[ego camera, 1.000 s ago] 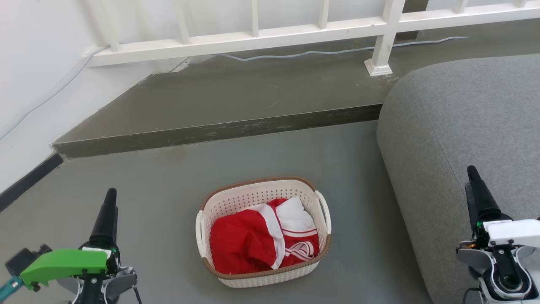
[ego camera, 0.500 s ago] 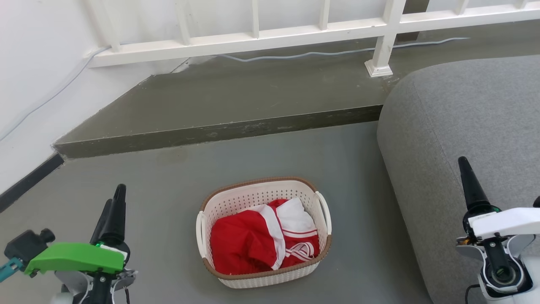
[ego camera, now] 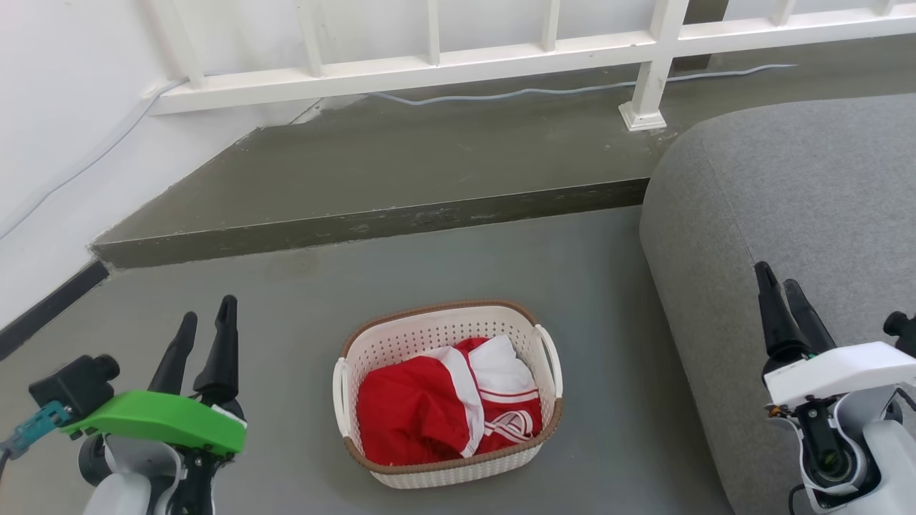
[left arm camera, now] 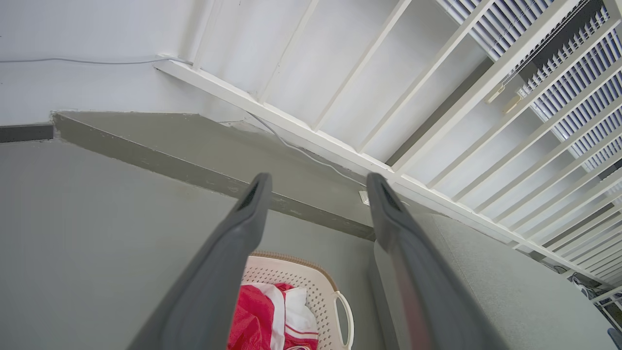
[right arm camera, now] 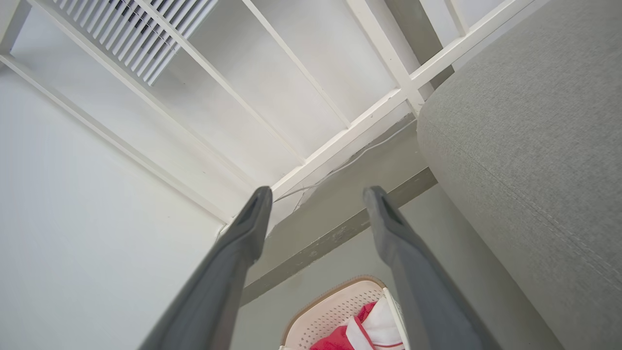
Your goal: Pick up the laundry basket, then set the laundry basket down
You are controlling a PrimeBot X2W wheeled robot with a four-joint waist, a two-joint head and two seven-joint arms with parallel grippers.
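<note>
On the grey floor [ego camera: 286, 300], between the two arms and touching neither, the laundry basket [ego camera: 429, 335] stands upright, its brown rim level and a white loop handle [ego camera: 551, 357] on each short side. A red-and-white garment [ego camera: 422, 408] lies crumpled inside; a white looping emblem on the red cloth faces up, but it cannot be read as letters.

The left gripper [ego camera: 207, 310] hangs at the lower left under a green cover, its fingers spread and holding nothing; the left wrist view shows the same gap [left arm camera: 318, 181]. The right gripper [ego camera: 776, 277], under a white cover, sits over the edge of a grey fabric sofa [ego camera: 787, 186], its fingers likewise parted and empty [right arm camera: 318, 192].

Behind the basket a raised concrete step [ego camera: 372, 222] runs across the room, its edge scuffed. A white railing [ego camera: 429, 68] stands on it, with a pale cable [ego camera: 515, 91] trailing along its foot. A white wall [ego camera: 64, 107] with black skirting [ego camera: 50, 304] closes the left side. Slatted blinds [left arm camera: 573, 58] show beyond the railing.
</note>
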